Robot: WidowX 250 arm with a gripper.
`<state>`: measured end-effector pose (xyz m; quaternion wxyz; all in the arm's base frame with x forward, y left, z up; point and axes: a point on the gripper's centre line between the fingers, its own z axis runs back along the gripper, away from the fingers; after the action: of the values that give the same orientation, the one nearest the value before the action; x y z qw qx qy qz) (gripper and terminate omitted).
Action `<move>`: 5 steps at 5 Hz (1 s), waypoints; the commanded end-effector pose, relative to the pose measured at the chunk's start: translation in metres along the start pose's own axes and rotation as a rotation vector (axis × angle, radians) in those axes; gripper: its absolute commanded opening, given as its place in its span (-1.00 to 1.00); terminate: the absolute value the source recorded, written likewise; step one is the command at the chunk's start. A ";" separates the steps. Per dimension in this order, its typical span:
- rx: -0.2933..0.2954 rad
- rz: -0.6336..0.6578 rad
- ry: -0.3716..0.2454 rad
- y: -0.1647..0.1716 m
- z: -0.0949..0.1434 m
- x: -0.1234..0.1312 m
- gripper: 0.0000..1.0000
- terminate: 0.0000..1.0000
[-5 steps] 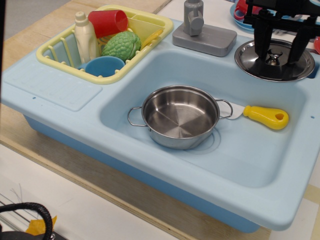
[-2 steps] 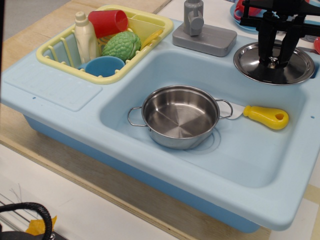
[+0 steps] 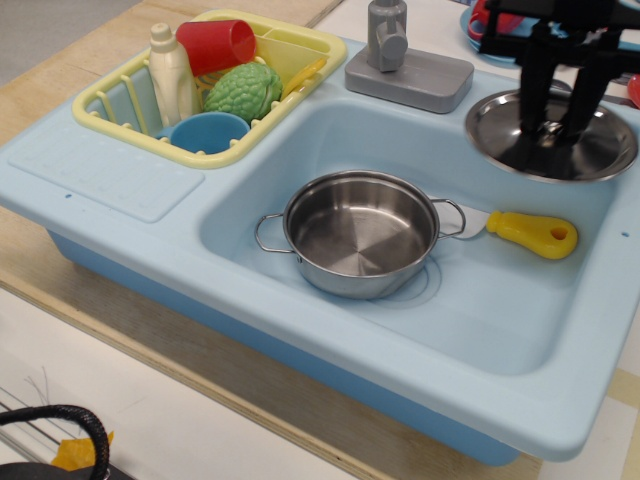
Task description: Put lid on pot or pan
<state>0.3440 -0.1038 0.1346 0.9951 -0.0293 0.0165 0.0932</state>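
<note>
The lid (image 3: 497, 132), a shiny steel disc, is at the back right corner of the light blue sink (image 3: 480, 385). It looks slightly raised and tilted. My black gripper (image 3: 556, 132) comes down from above, and its fingers are closed around the lid's central knob, which they mostly hide. The pot (image 3: 360, 235), shallow and shiny with two wire loop handles, stands open and empty in the sink basin, to the lower left of the lid and apart from it.
A knife with a yellow handle (image 3: 533, 235) lies in the basin, touching the pot's right handle. A grey faucet (image 3: 408, 60) stands behind the basin. A yellow dish rack (image 3: 110, 105) at the back left holds a blue bowl (image 3: 208, 132), a red cup (image 3: 217, 45), a green vegetable (image 3: 243, 92) and a bottle (image 3: 171, 75).
My gripper's fingers closed in from a wide stance onto the lid's knob. The lid has since shifted slightly and now looks lifted off the sink's ledge. The pot has not moved.
</note>
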 end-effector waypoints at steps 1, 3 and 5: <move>-0.036 0.071 -0.084 0.021 0.020 -0.016 -1.00 -1.00; -0.051 0.156 -0.077 0.062 0.012 -0.031 -1.00 -1.00; -0.050 0.200 -0.051 0.088 0.005 -0.046 -1.00 -1.00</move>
<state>0.2751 -0.0262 0.1196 0.9800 -0.0439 0.0231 0.1929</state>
